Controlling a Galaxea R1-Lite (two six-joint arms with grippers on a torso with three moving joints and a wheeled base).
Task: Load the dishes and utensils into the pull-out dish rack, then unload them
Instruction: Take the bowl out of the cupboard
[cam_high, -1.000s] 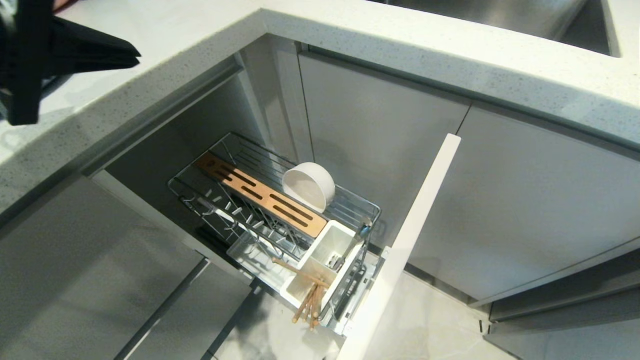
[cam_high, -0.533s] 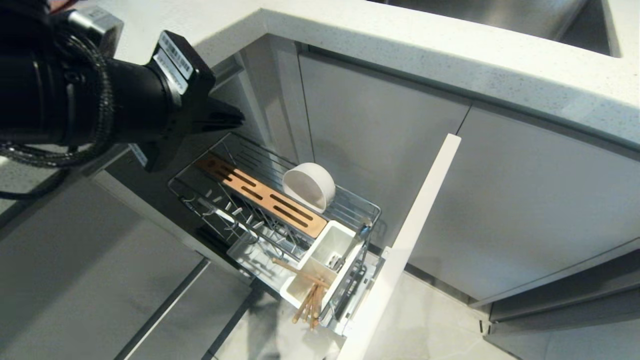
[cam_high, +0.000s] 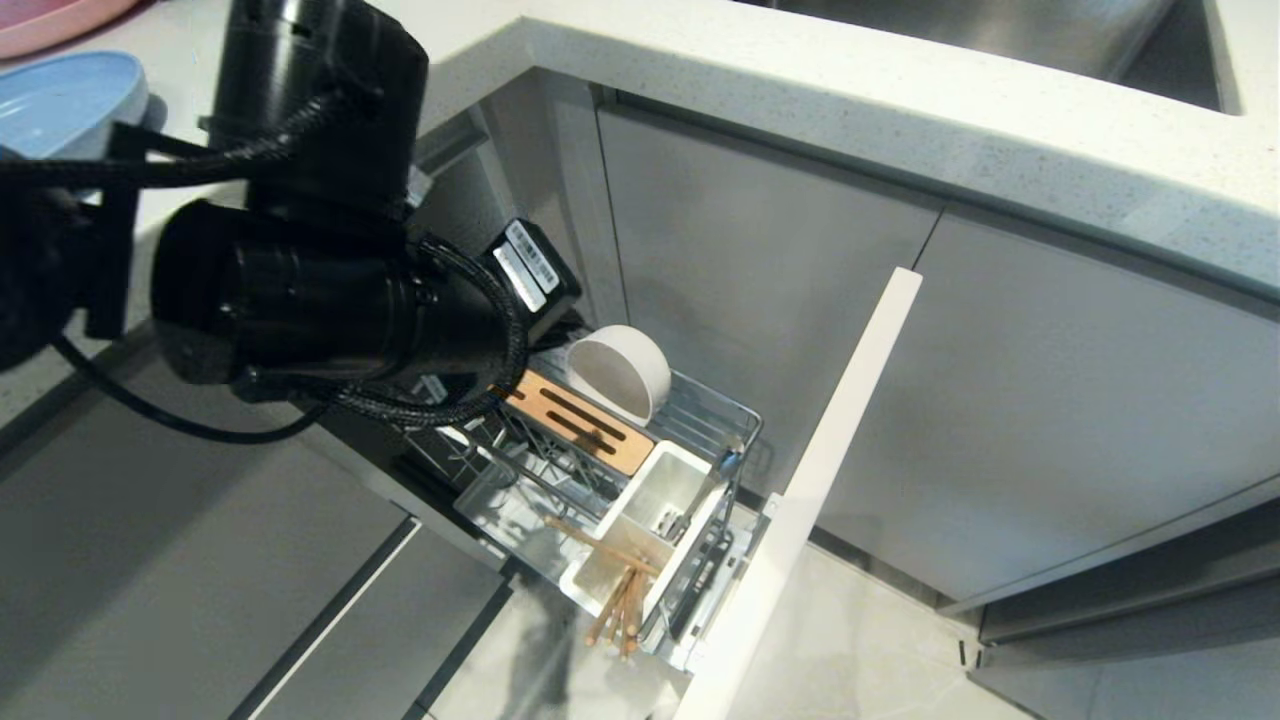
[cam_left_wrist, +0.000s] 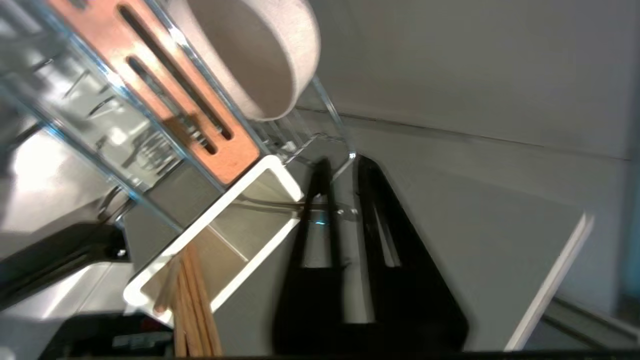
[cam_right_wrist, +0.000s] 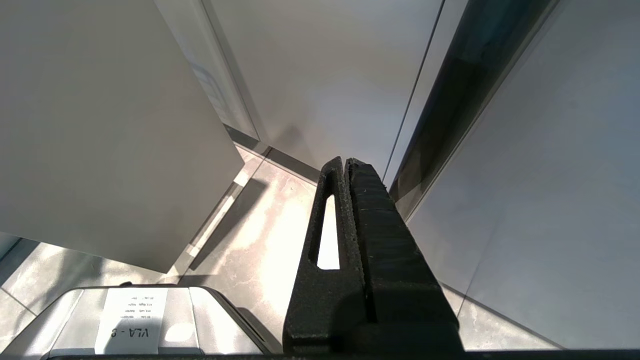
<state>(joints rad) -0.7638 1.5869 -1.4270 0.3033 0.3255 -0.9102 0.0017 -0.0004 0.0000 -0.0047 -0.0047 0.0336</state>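
Note:
The off-white bowl (cam_high: 618, 372) stands on edge in the chrome pull-out dish rack (cam_high: 738, 420), beside the slotted wooden strip (cam_high: 578, 424). Wooden chopsticks (cam_high: 620, 598) lean out of the white caddy (cam_high: 690, 466), and spoons (cam_high: 672, 520) sit in its other compartment. The pale-blue plate (cam_high: 60, 100) lies on the counter at the far left. My left arm (cam_high: 330, 300) reaches over the rack's back half and hides its own fingers there. In the left wrist view, my left gripper (cam_left_wrist: 344, 161) hovers just past the caddy (cam_left_wrist: 210, 235), open by a narrow gap and holding nothing. A spoon handle (cam_left_wrist: 270, 204) runs beneath it. My right gripper (cam_right_wrist: 345, 162) is shut.
The rack's door front (cam_high: 830, 470) juts out to the right of the caddy. Grey cabinet fronts (cam_high: 760, 300) close in behind the rack. A pink plate (cam_high: 50, 15) sits at the counter's far corner. The right arm hangs by a cabinet (cam_right_wrist: 100, 125) above the tiled floor (cam_right_wrist: 270, 220).
My left arm has swung from over the counter at upper left down and right, over the rack. Its fingers were pressed together before; a narrow gap now shows between them.

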